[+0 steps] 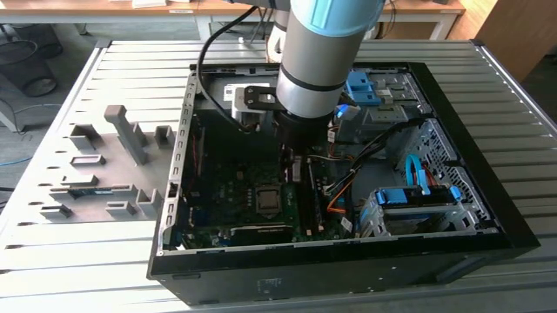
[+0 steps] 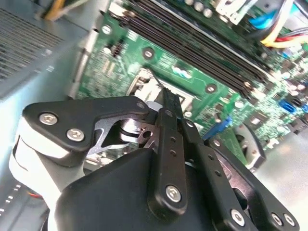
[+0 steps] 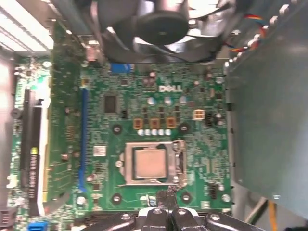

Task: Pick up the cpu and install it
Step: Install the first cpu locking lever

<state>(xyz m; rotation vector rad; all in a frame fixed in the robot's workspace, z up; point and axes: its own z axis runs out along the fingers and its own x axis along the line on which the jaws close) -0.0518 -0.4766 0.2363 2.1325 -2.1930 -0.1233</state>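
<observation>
The cpu [image 3: 150, 163] is a small flat square chip with a dull silver-grey metal top. In the first wrist view it lies flat and level inside the metal-framed socket [image 3: 179, 163] on the green motherboard [image 3: 192, 137], its edges square to the frame. In the exterior view it [image 1: 266, 199] sits in the open computer case [image 1: 487, 195].

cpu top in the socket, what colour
Silver-grey cpu, seated in the motherboard socket; clearest in the first wrist view.

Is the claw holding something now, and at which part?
Nothing is held. The claw is closed on nothing above the motherboard, and the cpu already sits in its socket.
</observation>
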